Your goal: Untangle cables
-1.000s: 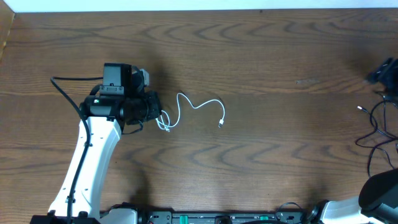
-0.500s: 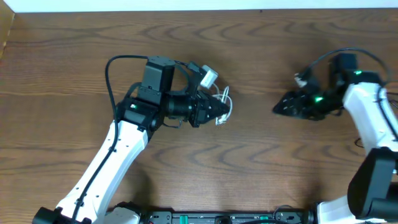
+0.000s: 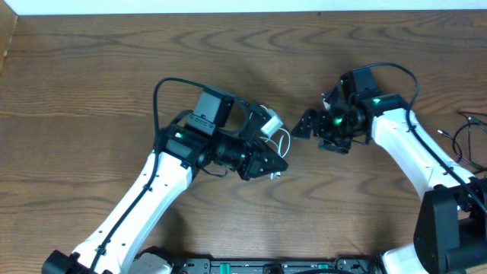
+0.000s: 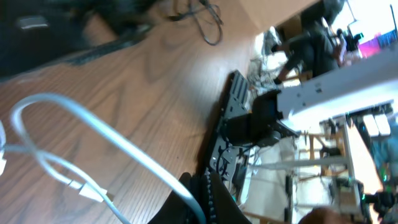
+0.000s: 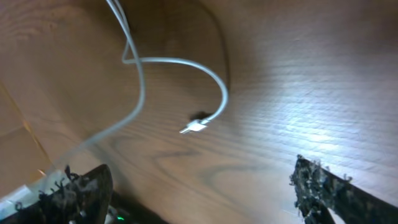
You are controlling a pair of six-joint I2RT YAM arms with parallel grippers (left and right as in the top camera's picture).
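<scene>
Left gripper [image 4: 198, 196] clamps the white cable [image 4: 93, 130], which loops out ahead. The right wrist view shows the right gripper [image 5: 199, 186] spread wide, plug [image 5: 194, 126] ahead between its fingers.

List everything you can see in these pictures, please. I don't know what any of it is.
white cable: one, white, mid-table, looped, one small plug hanging free.
black cable: one loose tangle as far as I can tell, black, at the table's right edge.
table: one, brown wood grain.
left gripper: one, black on a white arm, shut on the white cable.
right gripper: one, black on a white arm, open, facing the white cable.
</scene>
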